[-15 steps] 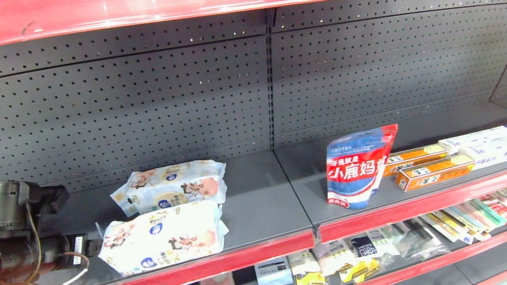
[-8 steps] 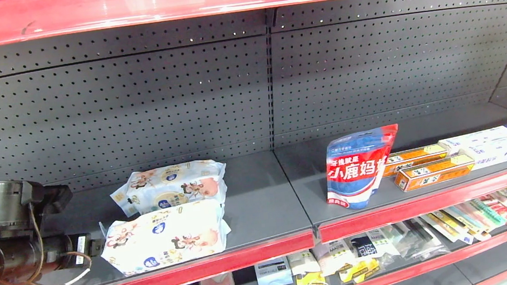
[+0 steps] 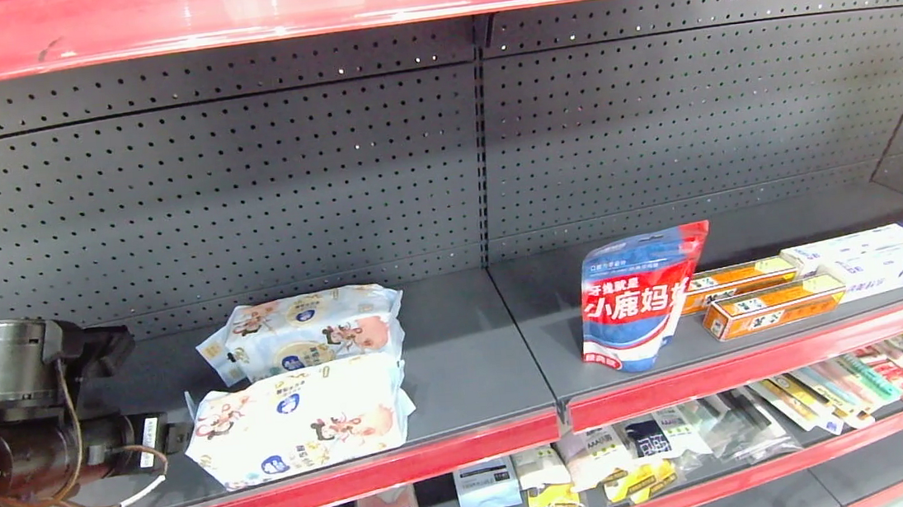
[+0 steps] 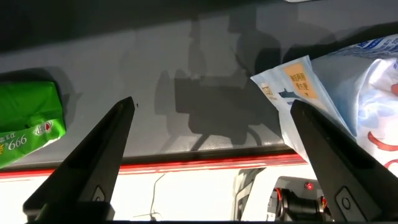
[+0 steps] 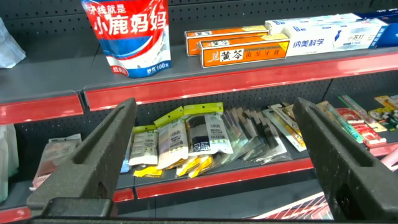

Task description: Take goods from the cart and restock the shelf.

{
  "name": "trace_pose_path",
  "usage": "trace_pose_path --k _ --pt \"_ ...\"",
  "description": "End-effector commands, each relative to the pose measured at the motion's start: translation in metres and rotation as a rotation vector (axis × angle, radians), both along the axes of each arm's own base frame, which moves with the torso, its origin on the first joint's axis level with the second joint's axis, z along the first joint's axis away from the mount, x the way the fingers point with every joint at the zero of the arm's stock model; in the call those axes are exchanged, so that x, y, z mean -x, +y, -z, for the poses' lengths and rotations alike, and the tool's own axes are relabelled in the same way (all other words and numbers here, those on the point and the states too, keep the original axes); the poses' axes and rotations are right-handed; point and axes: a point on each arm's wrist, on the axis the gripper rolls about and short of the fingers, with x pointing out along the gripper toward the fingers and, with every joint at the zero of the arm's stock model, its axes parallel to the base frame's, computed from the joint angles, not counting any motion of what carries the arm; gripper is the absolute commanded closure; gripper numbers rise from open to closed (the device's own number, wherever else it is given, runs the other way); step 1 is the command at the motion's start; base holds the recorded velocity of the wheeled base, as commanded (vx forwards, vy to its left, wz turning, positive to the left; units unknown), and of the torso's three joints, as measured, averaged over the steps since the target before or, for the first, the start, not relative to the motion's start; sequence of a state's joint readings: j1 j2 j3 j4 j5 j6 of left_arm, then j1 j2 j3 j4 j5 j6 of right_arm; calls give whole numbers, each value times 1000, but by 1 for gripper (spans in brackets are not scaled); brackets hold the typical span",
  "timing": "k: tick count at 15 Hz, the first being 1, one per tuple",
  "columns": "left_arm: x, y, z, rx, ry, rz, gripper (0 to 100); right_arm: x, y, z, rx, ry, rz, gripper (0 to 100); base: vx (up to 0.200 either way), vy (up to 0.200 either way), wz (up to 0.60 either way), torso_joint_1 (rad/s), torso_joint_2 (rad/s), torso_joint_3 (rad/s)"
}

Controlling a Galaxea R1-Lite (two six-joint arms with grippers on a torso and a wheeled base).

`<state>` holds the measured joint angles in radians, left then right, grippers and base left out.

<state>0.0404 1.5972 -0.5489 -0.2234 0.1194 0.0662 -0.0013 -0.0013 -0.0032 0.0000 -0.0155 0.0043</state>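
Two white cartoon-printed wipes packs lie on the grey shelf, one at the back and one at the front. My left arm rests on the shelf at the far left, its end against the front pack's left edge. In the left wrist view my left gripper is open, and the wipes pack's corner lies between the fingers, close to one finger. My right gripper is open and holds nothing, off the shelf front, facing a blue-and-red pouch.
The pouch stands upright right of the shelf's middle, with orange boxes and white-blue boxes beside it. A green pack lies by my left gripper. Packets lie on the tier below. A red-edged shelf runs overhead.
My left arm has moved a little to the right along the shelf, and the front wipes pack has shifted right with it. Everything else is where it was.
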Motion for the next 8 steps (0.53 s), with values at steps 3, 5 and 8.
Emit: trace_pose_path --k 3,5,8 --pt "-1 -4 -2 0 -13 19 0 0 0 0 0 1 0 0 0 0 0 0 0 0" --pt "-1 -5 -2 0 -13 20 0 0 0 0 0 1 0 0 0 0 0 0 0 0" --pt "-1 -4 -2 -1 -15 17 0 0 0 0 0 1 0 0 0 0 0 0 0 0"
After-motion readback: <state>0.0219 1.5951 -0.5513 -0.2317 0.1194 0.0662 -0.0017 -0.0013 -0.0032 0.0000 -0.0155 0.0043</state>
